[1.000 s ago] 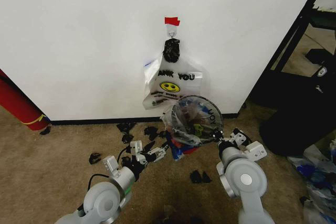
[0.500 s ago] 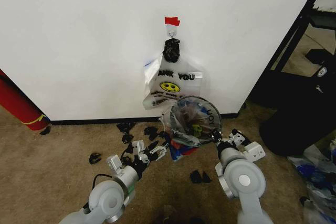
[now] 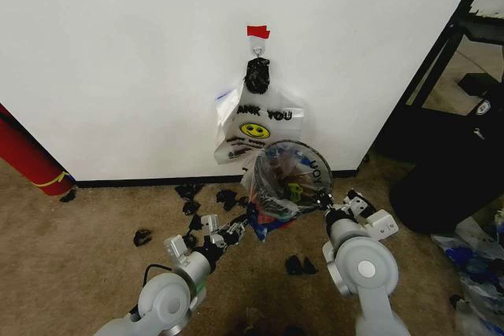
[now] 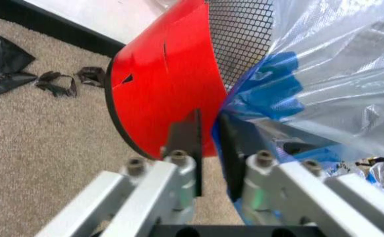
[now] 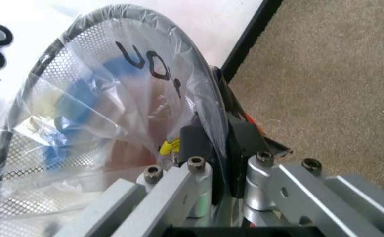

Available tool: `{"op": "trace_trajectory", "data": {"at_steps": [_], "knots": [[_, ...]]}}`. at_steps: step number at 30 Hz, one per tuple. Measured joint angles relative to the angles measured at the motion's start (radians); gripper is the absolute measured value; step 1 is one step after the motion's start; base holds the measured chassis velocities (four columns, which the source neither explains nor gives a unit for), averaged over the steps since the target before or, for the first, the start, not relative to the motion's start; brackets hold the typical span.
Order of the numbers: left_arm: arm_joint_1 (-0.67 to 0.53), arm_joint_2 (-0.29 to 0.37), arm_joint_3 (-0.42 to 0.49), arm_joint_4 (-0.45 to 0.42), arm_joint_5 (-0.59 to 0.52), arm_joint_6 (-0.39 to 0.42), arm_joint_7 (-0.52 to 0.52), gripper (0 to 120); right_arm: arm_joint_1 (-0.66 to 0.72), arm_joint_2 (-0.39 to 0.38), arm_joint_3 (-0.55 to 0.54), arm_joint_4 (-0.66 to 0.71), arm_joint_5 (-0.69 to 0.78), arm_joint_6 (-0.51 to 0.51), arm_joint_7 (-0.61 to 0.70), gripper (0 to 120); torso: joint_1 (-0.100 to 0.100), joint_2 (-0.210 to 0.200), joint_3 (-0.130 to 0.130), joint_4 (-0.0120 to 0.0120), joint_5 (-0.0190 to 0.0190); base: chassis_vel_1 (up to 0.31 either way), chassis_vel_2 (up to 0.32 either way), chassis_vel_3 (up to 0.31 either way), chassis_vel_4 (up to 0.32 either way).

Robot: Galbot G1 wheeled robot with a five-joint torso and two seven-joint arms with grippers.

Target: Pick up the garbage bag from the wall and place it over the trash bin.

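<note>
The garbage bag (image 3: 293,182) is draped over the trash bin (image 3: 272,152), which stands on the carpet just below the wall (image 3: 118,53). The bin is black mesh (image 4: 241,34) with a red base (image 4: 165,84). My left gripper (image 3: 236,230) is at the bin's left side, closing on the bag's blue plastic (image 4: 264,84) beside the red base. My right gripper (image 3: 327,206) is at the bin's right side, shut on the bag film (image 5: 146,74) at the rim. More bags (image 3: 256,127) hang from the hook (image 3: 257,49) under a red tape patch (image 3: 257,31).
A red cylinder (image 3: 27,155) leans at the left by the wall. Black scraps (image 3: 189,192) litter the carpet around the bin, some (image 3: 299,265) between my arms. Dark furniture (image 3: 441,171) stands at the right, with loose plastic (image 3: 476,265) on the floor beside it.
My left arm has lowered slightly at the bin's left side. The bag's blue lower edge now hangs lower on that side. The right arm has barely moved.
</note>
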Motion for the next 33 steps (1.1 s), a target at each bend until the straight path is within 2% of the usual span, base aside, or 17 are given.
{"op": "trace_trajectory", "data": {"at_steps": [3, 13, 16, 20, 21, 23, 25, 28, 29, 33], "knots": [[-0.012, -0.016, 0.011, 0.010, 0.006, 0.002, -0.005, 0, 0.000, 0.000, -0.001, 0.000, 0.000, 0.000, 0.000, 0, 0.000, 0.000, 0.000, -0.0001, 0.0000, 0.000, 0.000, 0.000, 0.000], [-0.029, -0.031, 0.046, 0.017, 0.028, 0.020, -0.016, 1, 0.000, 0.000, -0.002, -0.007, -0.003, 0.000, 0.000, 0, 0.000, 0.000, 0.000, -0.0001, 0.0000, 0.000, 0.000, 0.000, 0.000], [-0.027, -0.031, 0.042, 0.010, 0.039, 0.023, -0.024, 10, -0.001, 0.000, -0.001, -0.008, -0.003, 0.000, 0.000, 0, 0.000, 0.000, 0.000, -0.0001, 0.0000, 0.000, 0.000, 0.000, 0.000], [-0.009, -0.013, 0.023, -0.012, 0.080, 0.037, -0.033, 26, 0.001, 0.000, 0.004, -0.013, -0.004, 0.000, -0.001, 0, 0.000, 0.000, 0.000, -0.0002, -0.0002, 0.000, 0.000, 0.000, 0.000], [-0.009, -0.013, 0.023, -0.012, 0.080, 0.037, -0.033, 26, 0.001, 0.000, 0.004, -0.013, -0.004, 0.000, -0.001, 0, 0.000, 0.000, 0.000, -0.0002, -0.0002, 0.000, 0.000, 0.000, 0.000], [0.021, 0.011, 0.010, -0.034, 0.129, 0.044, -0.024, 36, 0.008, 0.000, 0.012, -0.020, -0.007, 0.001, -0.004, 0, 0.000, 0.000, 0.000, 0.0001, 0.0000, 0.000, 0.000, 0.000, 0.000], [0.031, 0.017, 0.006, -0.040, 0.139, 0.044, -0.020, 39, 0.010, 0.000, 0.014, -0.022, -0.008, 0.001, -0.004, 0, 0.000, 0.000, 0.000, 0.0000, 0.0000, 0.000, 0.000, 0.000, 0.000], [0.048, 0.025, -0.003, -0.056, 0.146, 0.045, -0.016, 54, 0.012, 0.000, 0.015, -0.026, -0.011, 0.001, -0.006, 0, 0.000, 0.000, 0.000, 0.0001, -0.0001, 0.000, 0.000, 0.000, 0.000], [0.048, 0.025, -0.003, -0.056, 0.146, 0.045, -0.016, 54, 0.012, 0.000, 0.015, -0.026, -0.011, 0.001, -0.006, 0, 0.000, 0.000, 0.000, 0.0001, -0.0001, 0.000, 0.000, 0.000, 0.000], [0.063, 0.041, -0.037, -0.095, 0.146, 0.049, -0.022, 71, 0.012, 0.000, 0.010, -0.038, -0.019, 0.002, -0.010, 0, 0.000, 0.000, 0.000, -0.0001, -0.0001, 0.000, 0.000, 0.000, 0.000]]}}
